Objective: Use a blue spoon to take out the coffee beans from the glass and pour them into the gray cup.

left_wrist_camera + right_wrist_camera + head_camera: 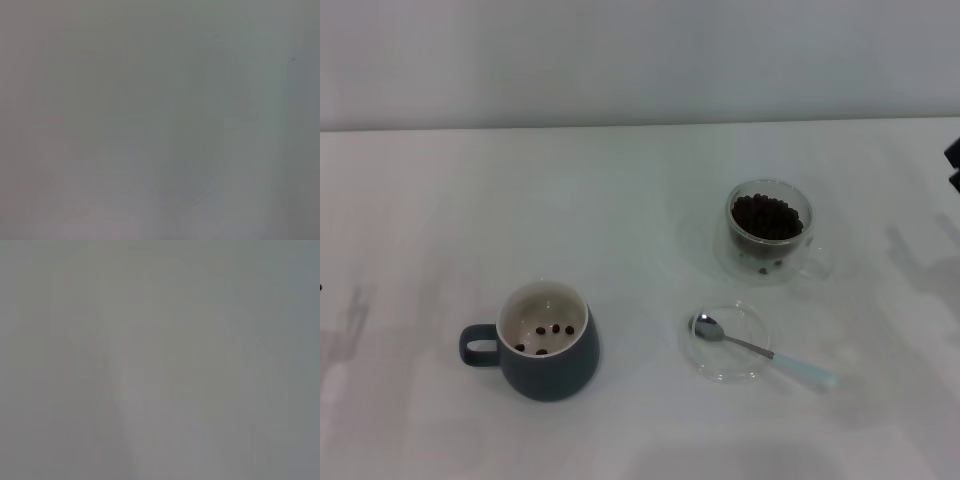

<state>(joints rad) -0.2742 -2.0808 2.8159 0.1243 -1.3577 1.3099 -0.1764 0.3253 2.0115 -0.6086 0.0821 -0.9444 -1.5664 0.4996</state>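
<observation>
White surface [620, 200] spreads out before me. On it the glass [770, 228], filled with coffee beans [767, 216], stands on my right, farther from me. Nearer me, the blue spoon [760, 350] lies with its metal bowl in a flat clear dish [725, 343] and its pale handle out over the rim. The gray cup [542, 340] stands well to the left with a few beans inside. Only a dark bit of my right hand [954, 165] shows at the edge; I cannot tell its state. My left hand is out of view.
</observation>
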